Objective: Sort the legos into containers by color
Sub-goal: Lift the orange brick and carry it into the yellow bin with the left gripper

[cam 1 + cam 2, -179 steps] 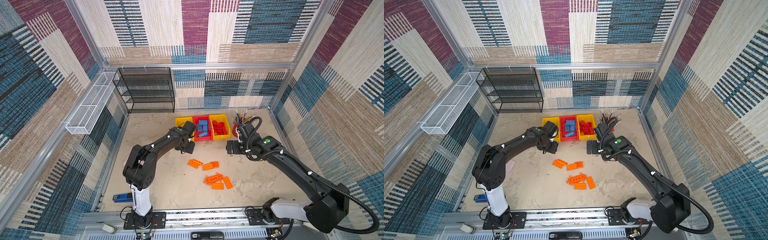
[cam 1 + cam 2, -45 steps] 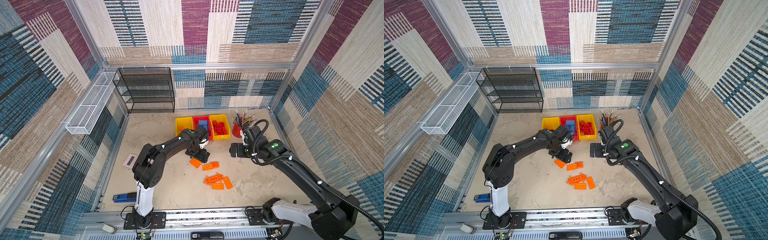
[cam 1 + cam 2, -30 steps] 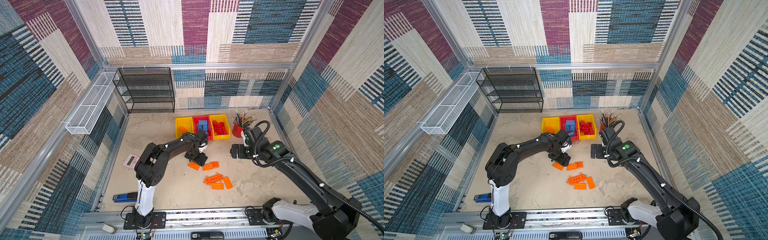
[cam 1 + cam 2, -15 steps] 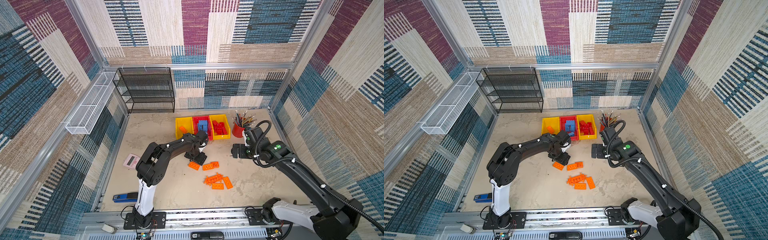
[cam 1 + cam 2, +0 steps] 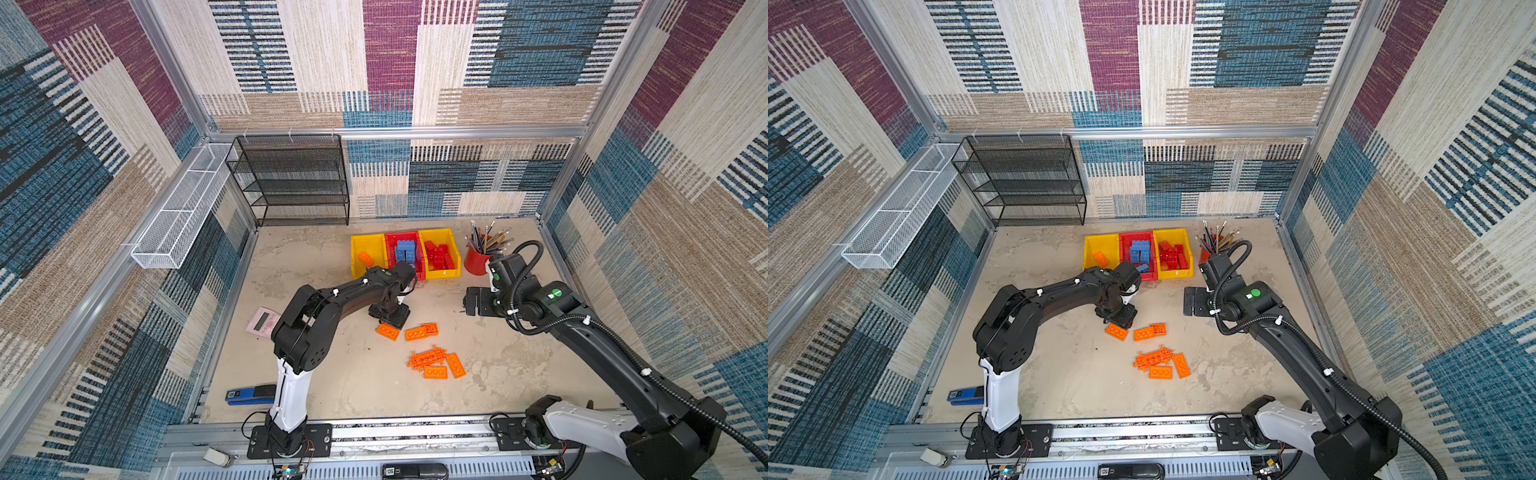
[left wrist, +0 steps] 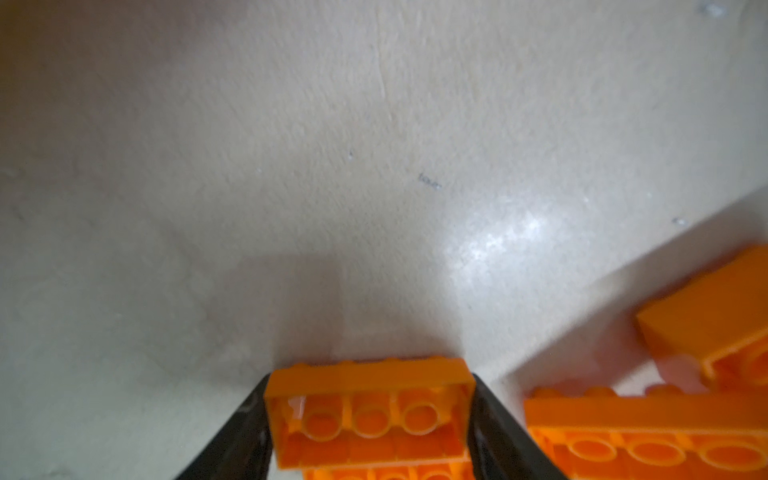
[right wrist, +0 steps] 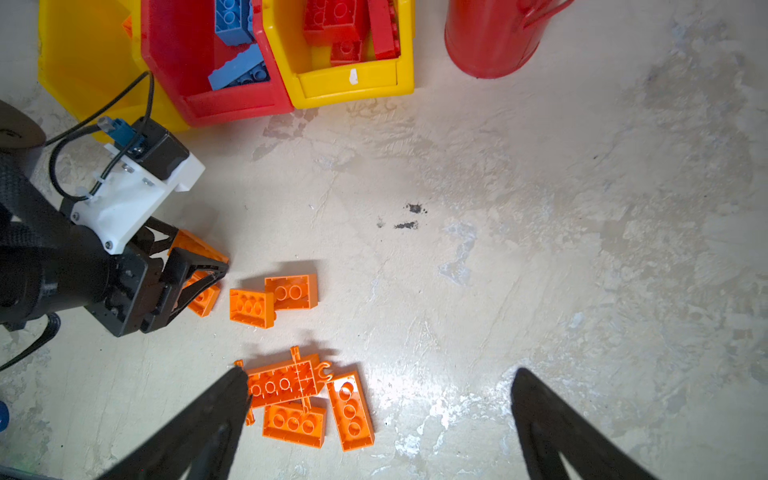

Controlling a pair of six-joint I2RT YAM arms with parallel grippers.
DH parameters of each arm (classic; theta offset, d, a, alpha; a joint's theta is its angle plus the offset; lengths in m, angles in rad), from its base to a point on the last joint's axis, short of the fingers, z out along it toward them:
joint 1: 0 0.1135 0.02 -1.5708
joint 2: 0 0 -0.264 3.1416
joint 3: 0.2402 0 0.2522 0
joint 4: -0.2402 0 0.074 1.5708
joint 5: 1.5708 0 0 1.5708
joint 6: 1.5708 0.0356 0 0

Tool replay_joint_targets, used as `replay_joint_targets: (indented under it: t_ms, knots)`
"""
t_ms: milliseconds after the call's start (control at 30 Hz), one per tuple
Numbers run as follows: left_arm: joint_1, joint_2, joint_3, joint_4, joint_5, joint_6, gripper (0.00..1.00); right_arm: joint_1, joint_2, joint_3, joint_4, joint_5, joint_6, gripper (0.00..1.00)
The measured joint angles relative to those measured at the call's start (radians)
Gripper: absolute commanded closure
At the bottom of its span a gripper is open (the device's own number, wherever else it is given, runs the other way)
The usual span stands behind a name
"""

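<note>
My left gripper (image 5: 390,319) is down at the table, shut on an orange lego (image 6: 370,411) held across its short sides, hollow underside facing the wrist camera. In the right wrist view the same gripper (image 7: 208,270) pinches that lego (image 7: 195,245). More orange legos lie loose: a pair (image 5: 422,331) beside it, and a toothed plate (image 5: 426,358) with two bricks nearer the front. The containers stand in a row: a yellow bin (image 5: 356,257) with one orange brick, a red bin (image 5: 390,239) with blue legos, and a yellow bin (image 5: 444,272) with red legos. My right gripper (image 7: 380,374) hovers open and empty.
A red pencil cup (image 5: 476,262) stands right of the bins, close to my right arm. A pink calculator (image 5: 262,322) and a blue stapler (image 5: 249,395) lie at the left. A black mesh rack (image 5: 295,183) and a white wire basket (image 5: 183,208) line the back and left walls.
My left gripper has come from the bins down to the nearest orange lego and closed on it. An orange brick now lies in the left yellow bin. The right arm has barely moved.
</note>
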Motion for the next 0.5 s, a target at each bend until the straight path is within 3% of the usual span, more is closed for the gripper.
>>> replay_joint_targets:
  t_ms: [300,500]
  knots:
    - [0.097,-0.030,0.224,-0.097,-0.048,0.012,0.38,0.000,0.031,0.047,0.003,0.001,-0.010,0.01]
    - [0.203,0.053,0.436,-0.156,-0.074,0.056,0.36,0.000,0.086,0.107,0.014,0.000,-0.023,0.01]
